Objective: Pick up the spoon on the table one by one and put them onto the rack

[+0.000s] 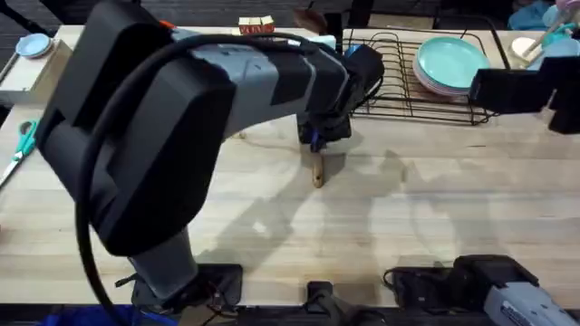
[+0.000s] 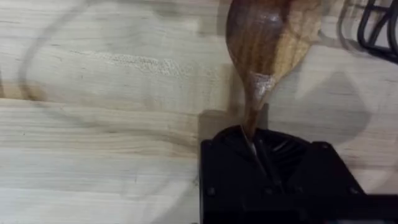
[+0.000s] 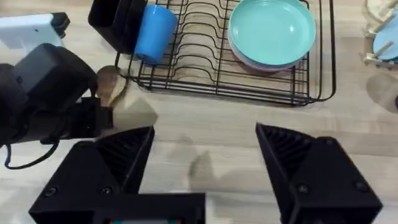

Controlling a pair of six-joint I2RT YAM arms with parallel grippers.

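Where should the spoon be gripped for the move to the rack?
On the spoon, take the slim handle just behind the bowl, from above, fingers across it: the bowl is wide and rounded. The left end effector is shut there.

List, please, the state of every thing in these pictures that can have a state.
spoon: held by its handle in the left gripper, bowl near the rack.
left gripper: shut on the spoon.
right gripper: open, holding nothing.
rack: on the table, holding plates and a blue cup.
plates: stacked in the rack.
blue cup: lying in the rack.
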